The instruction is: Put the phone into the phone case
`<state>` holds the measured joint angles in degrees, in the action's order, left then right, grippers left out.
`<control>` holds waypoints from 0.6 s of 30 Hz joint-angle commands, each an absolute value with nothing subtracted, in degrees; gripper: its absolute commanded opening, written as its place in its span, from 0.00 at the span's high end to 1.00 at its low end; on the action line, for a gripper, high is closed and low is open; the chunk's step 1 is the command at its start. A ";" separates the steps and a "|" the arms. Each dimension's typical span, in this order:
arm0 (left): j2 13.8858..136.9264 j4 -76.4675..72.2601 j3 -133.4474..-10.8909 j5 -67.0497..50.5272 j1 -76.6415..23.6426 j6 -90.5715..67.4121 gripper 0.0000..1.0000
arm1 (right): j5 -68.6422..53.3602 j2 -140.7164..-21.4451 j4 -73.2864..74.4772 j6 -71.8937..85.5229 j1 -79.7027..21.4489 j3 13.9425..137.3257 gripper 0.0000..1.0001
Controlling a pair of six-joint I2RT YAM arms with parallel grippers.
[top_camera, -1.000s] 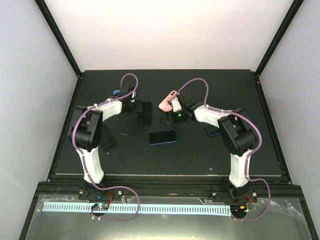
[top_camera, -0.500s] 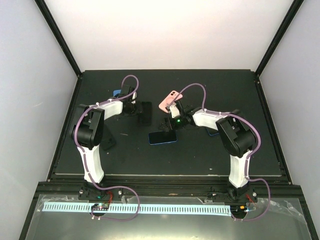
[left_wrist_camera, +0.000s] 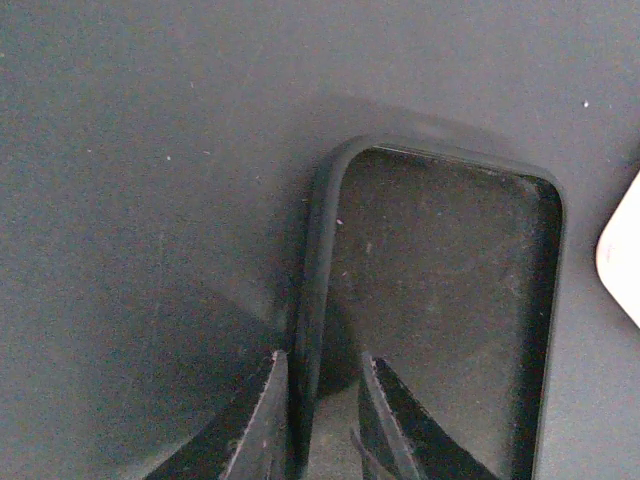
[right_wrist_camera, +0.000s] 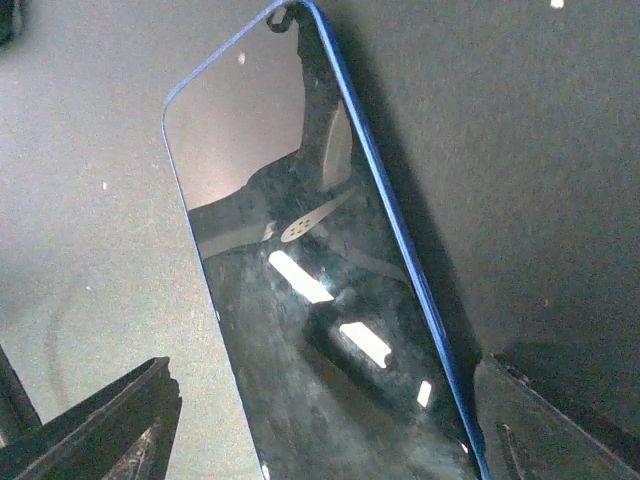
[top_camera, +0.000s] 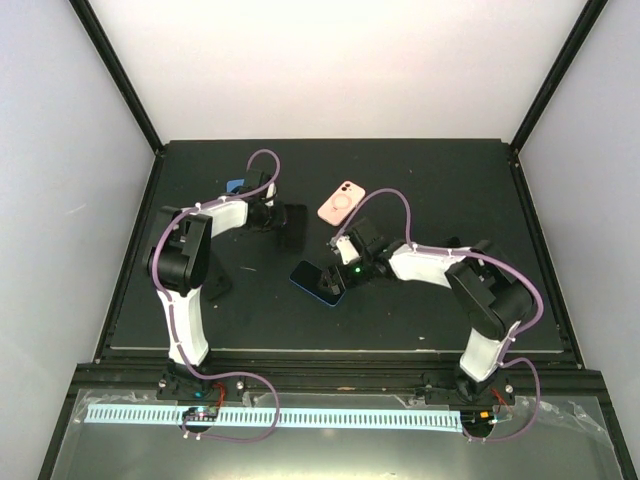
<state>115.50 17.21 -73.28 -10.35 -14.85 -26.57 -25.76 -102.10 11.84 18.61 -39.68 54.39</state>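
Right hand [right_wrist_camera: 325, 368]: fingers wide apart, straddling the phone [right_wrist_camera: 300, 250] on the worktop [top_camera: 250, 310]. Phone case [top_camera: 341, 203] lies at the phone's 11 o'clock. Left hand [left_wrist_camera: 322, 358]: fingers straddle the black case [left_wrist_camera: 450, 300] wall; cannot tell whether clamped.

The phone [right_wrist_camera: 320, 280] runs off the bottom edge of the right wrist view, hiding its lower end. The black case [left_wrist_camera: 440, 300] is cut off the same way, and whether the left pincer [left_wrist_camera: 321, 356] actually clamps its wall cannot be told. A pale corner [left_wrist_camera: 622, 250] at the right edge is unidentifiable.
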 commanded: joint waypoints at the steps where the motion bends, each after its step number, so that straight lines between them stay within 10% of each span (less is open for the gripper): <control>1: 114.90 19.81 -71.67 -12.06 -15.78 -26.11 0.80 | -17.57 -100.31 14.78 23.30 -41.43 51.03 0.19; 18: 109.29 21.22 -66.70 -10.90 -17.14 -26.41 0.92 | -13.69 -90.03 4.31 49.20 -54.93 46.34 0.19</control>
